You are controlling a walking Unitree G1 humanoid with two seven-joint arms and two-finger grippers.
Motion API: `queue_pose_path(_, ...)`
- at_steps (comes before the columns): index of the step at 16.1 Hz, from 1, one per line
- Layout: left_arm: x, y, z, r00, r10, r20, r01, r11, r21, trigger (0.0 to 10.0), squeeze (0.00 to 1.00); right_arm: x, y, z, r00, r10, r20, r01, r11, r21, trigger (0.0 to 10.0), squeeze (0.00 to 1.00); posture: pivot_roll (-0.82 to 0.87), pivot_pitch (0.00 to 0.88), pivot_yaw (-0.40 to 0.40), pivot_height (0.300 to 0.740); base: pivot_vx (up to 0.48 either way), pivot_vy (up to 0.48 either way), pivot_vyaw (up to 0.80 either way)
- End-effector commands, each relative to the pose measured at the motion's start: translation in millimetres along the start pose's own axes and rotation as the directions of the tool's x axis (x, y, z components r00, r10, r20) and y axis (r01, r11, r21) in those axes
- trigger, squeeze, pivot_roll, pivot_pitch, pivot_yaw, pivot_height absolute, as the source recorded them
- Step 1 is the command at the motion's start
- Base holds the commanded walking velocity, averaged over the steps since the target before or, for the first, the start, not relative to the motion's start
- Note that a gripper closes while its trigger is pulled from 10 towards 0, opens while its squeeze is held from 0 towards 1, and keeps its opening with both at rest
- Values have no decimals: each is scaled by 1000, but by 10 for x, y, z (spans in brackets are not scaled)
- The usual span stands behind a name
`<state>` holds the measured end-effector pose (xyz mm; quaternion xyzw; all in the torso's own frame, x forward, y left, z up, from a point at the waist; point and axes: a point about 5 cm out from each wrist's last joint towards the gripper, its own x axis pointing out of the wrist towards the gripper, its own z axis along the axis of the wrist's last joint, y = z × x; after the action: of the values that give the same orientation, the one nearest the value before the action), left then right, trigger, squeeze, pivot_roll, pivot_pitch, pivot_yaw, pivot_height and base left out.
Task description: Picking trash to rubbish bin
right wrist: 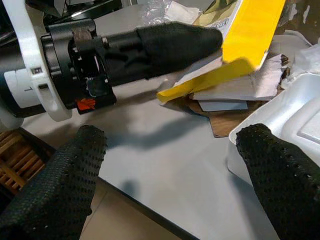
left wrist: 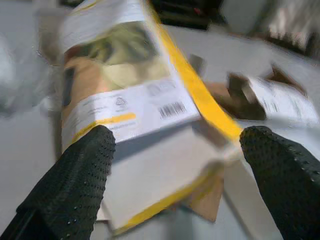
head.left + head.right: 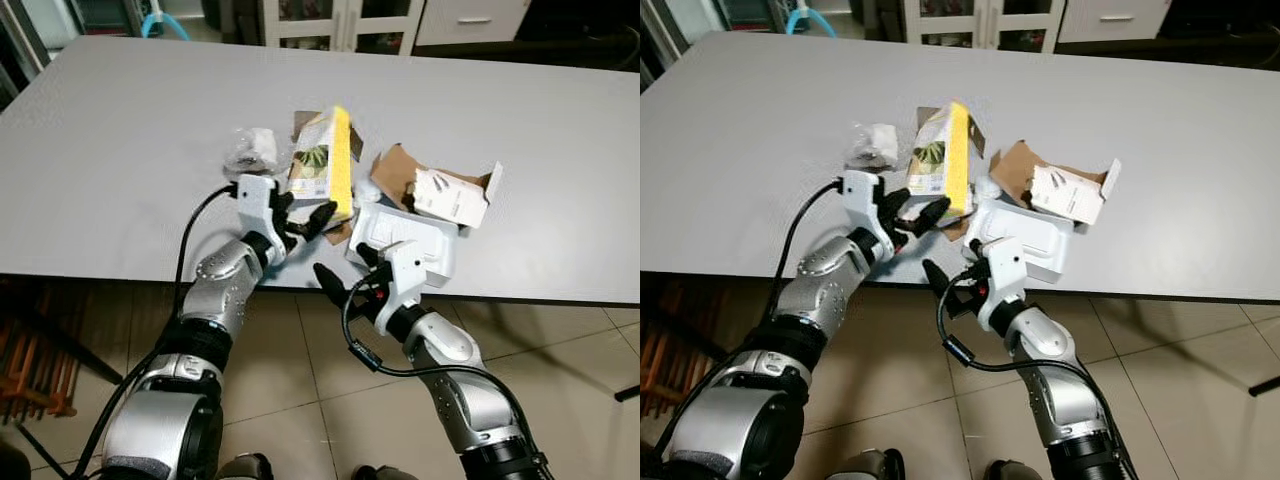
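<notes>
Two claws reach for the trash pile on the big grey counter (image 3: 120,150).

The left claw (image 3: 303,212) is wide apart, one finger on each side of the tall yellow and white cardboard box (image 3: 328,160), so I think it is about to grab it. Next it needs to push in a bit more, squeeze shut on the box, and lift it clear of the pile. The right claw (image 3: 346,268) is also apart, at the counter's near edge, just beside the white foam tray (image 3: 408,240). Behind the tray lies a torn brown cardboard box (image 3: 400,172) with a small white carton (image 3: 450,198) lying on it. A crumpled clear plastic wrapper (image 3: 250,150) sits beside the yellow box. I cannot tell if anything is inside the boxes.
</notes>
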<state>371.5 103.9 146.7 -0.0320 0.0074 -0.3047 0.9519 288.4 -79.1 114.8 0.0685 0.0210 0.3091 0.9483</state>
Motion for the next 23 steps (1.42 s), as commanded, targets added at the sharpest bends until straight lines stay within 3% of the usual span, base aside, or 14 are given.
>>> queue_pose_path(1, 41, -133, 113, 996, -86, 13, 84, 987, 136, 10000, 0, -7, -30, 3, 1000, -13, 5, 13, 1000, -11, 10000, 0, -60, 113, -7, 740, 0, 0, 0)
queue_pose_path(6, -112, -312, 343, 965, -261, 31, 241, 924, 296, 10000, 0, 24, -20, -2, 1000, -9, 7, 9, 1000, -8, 10000, 0, -43, 107, -5, 740, 0, 0, 0)
queue_pose_path(9, -287, -362, 466, 944, -329, -28, 310, 856, 414, 10000, 0, 40, -30, 1, 1000, -4, 8, 4, 1000, -10, 10000, 0, -31, 102, -6, 740, 0, 0, 0)
queue_pose_path(11, -326, -388, 609, 941, -337, 3, 284, 798, 531, 10000, 0, 53, -37, 3, 1000, -1, 9, 1, 1000, -11, 10000, 0, -21, 100, -8, 740, 0, 0, 0)
queue_pose_path(12, -377, -382, 679, 947, -315, -60, 279, 717, 639, 10000, 0, 62, -34, 4, 1000, 2, 10, -2, 1000, -12, 10000, 0, -17, 99, -8, 740, 0, 0, 0)
queue_pose_path(13, -420, -357, 631, 942, -278, -190, 319, 556, 767, 10000, 0, 79, -28, 6, 1000, 8, 10, -8, 1000, -12, 10000, 0, -9, 96, -8, 740, 0, 0, 0)
queue_pose_path(14, -428, -358, 618, 939, -273, -210, 329, 532, 780, 10000, 0, 82, -28, 7, 1000, 9, 10, -9, 1000, -12, 10000, 0, -9, 96, -8, 740, 0, 0, 0)
queue_pose_path(16, -469, -391, 578, 926, -303, -225, 359, 525, 771, 10000, 0, 100, -33, 9, 1000, 11, 12, -10, 1000, -13, 10000, 0, -8, 94, -5, 740, 0, 0, 0)
queue_pose_path(17, -489, -383, 564, 922, -298, -247, 370, 493, 787, 10000, 0, 103, -37, 13, 1000, 10, 13, -10, 1000, -13, 10000, 0, -8, 92, -4, 740, 0, 0, 0)
queue_pose_path(18, -553, -365, 522, 908, -279, -313, 409, 420, 810, 10000, 0, 107, -49, 16, 1000, 9, 15, -9, 1000, -16, 10000, 0, -4, 92, -4, 740, 0, 0, 0)
queue_pose_path(21, -614, -330, 405, 884, -240, -401, 461, 315, 829, 10000, 0, 109, -57, 12, 1000, 10, 13, -10, 1000, -16, 10000, 0, 6, 90, -5, 740, 0, 0, 0)
queue_pose_path(22, -591, -274, 270, 889, -173, -423, 453, 202, 869, 10000, 0, 116, -50, 10, 1000, 13, 13, -13, 1000, -17, 10000, 0, 1, 91, -4, 740, 0, 0, 0)
queue_pose_path(23, -562, -238, 219, 901, -134, -412, 429, 146, 891, 10000, 0, 118, -49, 12, 1000, 15, 14, -15, 1000, -18, 10000, 0, -2, 91, -5, 740, 0, 0, 0)
